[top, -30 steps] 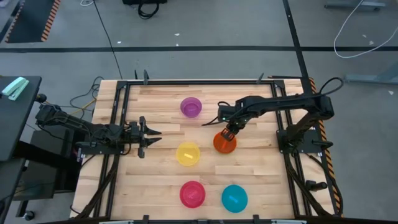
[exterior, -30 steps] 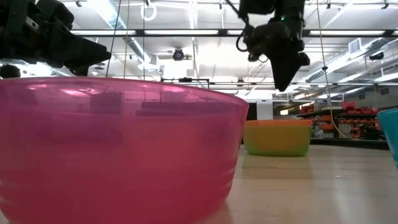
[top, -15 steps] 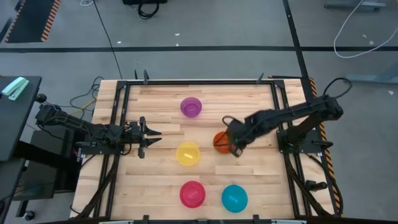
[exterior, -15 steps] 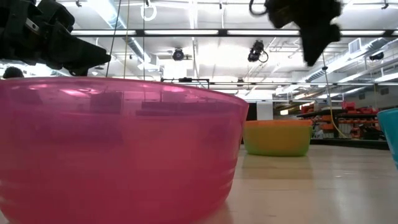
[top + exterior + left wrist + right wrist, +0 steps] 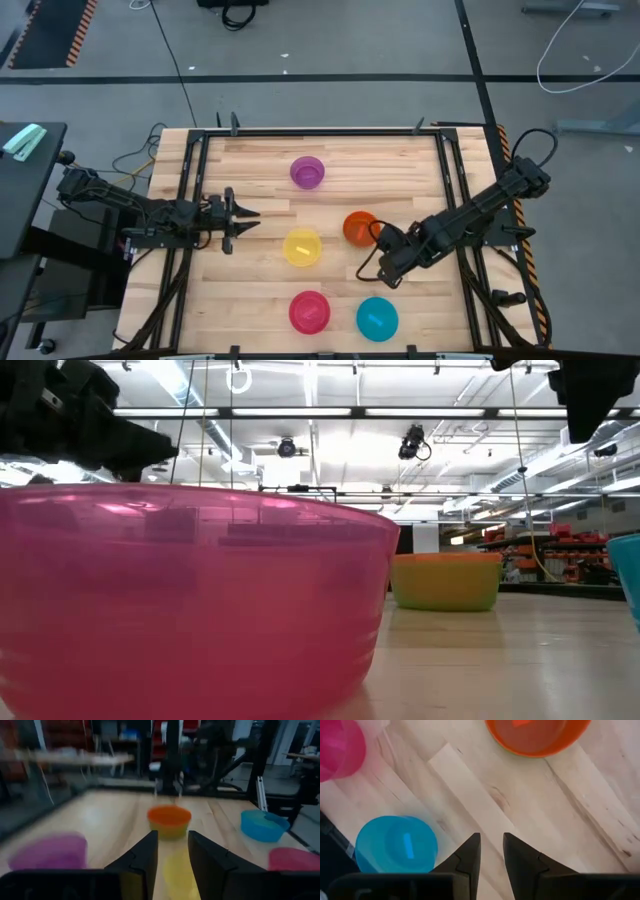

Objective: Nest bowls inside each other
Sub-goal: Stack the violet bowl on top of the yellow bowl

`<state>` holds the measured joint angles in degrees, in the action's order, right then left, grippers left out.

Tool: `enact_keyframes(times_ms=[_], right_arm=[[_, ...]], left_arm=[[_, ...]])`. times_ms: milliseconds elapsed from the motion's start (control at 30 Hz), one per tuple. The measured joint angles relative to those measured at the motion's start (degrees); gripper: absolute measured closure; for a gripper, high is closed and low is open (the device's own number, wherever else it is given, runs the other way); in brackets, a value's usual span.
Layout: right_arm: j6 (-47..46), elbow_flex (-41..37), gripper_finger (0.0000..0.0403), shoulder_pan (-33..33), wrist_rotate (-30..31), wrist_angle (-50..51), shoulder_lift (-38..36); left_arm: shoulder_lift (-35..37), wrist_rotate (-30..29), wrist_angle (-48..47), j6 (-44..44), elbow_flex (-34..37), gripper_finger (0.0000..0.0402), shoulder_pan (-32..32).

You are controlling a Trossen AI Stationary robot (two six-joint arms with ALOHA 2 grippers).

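High view: five bowls sat apart; the right gripper (image 5: 388, 262) hovered between the orange bowl (image 5: 358, 227) and the teal bowl (image 5: 377, 318), fingers slightly apart and empty. The left gripper (image 5: 240, 220) waited near the yellow bowl (image 5: 302, 247), also parted.

Right wrist view: a narrow gap risked pushing a rim instead of straddling it

The pale wooden table (image 5: 260, 300) carries five separate bowl spots: a purple bowl (image 5: 307, 171), a yellow bowl (image 5: 302, 247), a pink-red bowl (image 5: 309, 312), a teal bowl (image 5: 377, 318), and an orange bowl (image 5: 357, 227) seated in a green bowl (image 5: 446, 595).
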<state>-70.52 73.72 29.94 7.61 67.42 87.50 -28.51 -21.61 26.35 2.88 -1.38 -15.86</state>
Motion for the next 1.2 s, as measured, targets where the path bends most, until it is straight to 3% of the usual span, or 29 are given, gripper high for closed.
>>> enact_keyframes(times_ms=[100,267,567,700,933,1067,1200], right_arm=[[0.2,0.0,0.0311,0.0,1.1,0.0,0.0],[2.0,0.0,0.0311,-0.9,1.8,0.0,0.0],[5.8,0.0,0.0311,-4.2,1.8,0.0,0.0],[7.2,0.0,0.0311,-5.1,3.1,0.0,0.0],[7.7,0.0,0.0311,-5.6,5.3,0.0,0.0],[7.3,0.0,0.0311,-5.6,6.0,-0.1,0.0],[7.1,0.0,0.0311,-5.6,6.0,-0.3,0.0]], left_arm=[[0.0,-1.1,4.7,-6.0,-0.2,0.0294,0.1],[0.0,-4.7,5.8,1.0,-1.9,0.0304,4.2],[-6.8,-3.7,-21.1,13.5,-16.8,0.0309,19.5],[-14.2,2.8,-28.3,16.5,-23.9,0.0315,25.6],[-31.0,16.6,-31.6,17.5,-33.2,0.0321,34.1],[-40.9,20.4,-36.4,17.5,-38.6,0.0317,39.4],[-49.9,20.6,-43.4,16.4,-44.9,0.0311,44.2]])
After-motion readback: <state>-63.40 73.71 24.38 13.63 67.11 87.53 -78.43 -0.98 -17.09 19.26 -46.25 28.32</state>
